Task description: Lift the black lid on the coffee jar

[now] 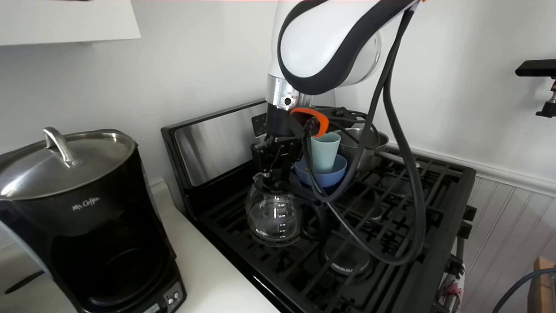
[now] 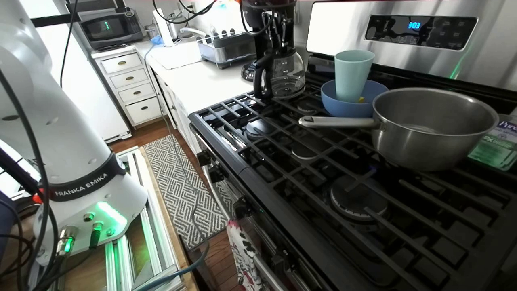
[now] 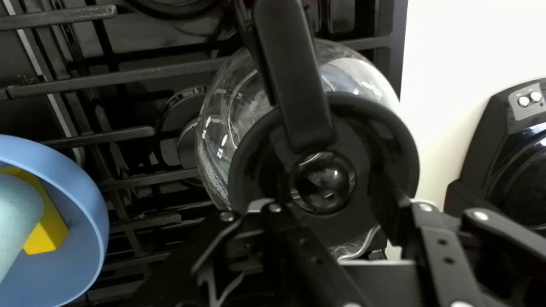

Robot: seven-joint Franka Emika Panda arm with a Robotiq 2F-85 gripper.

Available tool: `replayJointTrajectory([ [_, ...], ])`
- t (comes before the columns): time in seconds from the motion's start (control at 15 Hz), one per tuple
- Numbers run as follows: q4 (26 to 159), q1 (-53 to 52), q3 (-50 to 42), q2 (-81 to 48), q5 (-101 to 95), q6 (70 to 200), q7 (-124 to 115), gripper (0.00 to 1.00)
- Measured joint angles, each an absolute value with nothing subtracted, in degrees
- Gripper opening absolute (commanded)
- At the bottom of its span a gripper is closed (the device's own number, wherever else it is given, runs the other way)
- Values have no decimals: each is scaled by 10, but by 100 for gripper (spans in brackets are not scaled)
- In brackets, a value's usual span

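Note:
The coffee jar, a rounded clear glass carafe, stands upright on the stove grate in both exterior views (image 1: 273, 219) (image 2: 288, 79); it also shows in the wrist view (image 3: 222, 111). The round black lid (image 3: 356, 145) sits on its mouth, with a glossy round centre. The jar's black handle (image 3: 294, 76) points up the wrist picture. My gripper (image 3: 326, 192) is right above the lid, pointing down, one finger on each side of the lid's centre. The fingers are apart; in an exterior view the gripper (image 1: 274, 180) is at the jar's top. Whether the fingertips touch the lid is hard to tell.
A blue bowl (image 2: 343, 106) holding a teal cup (image 2: 353, 72) and a yellow piece (image 3: 49, 234) stands near the jar. A metal pot (image 2: 436, 141) is on the stove grate. The black coffee machine (image 1: 74, 226) with a domed metal lid stands on the white counter (image 1: 213, 274).

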State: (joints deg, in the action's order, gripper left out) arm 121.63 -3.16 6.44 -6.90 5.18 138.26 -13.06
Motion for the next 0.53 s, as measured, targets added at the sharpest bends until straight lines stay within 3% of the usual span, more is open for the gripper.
replayJointTrajectory([
  [0.07,1216,-32,64,-70,52,1382,-131,65],
  [0.13,1216,-32,64,-71,52,1382,-131,46],
  [0.2,1216,-32,64,-72,52,1382,-131,46],
  [0.53,1213,-32,62,-73,48,1382,-131,11],
])
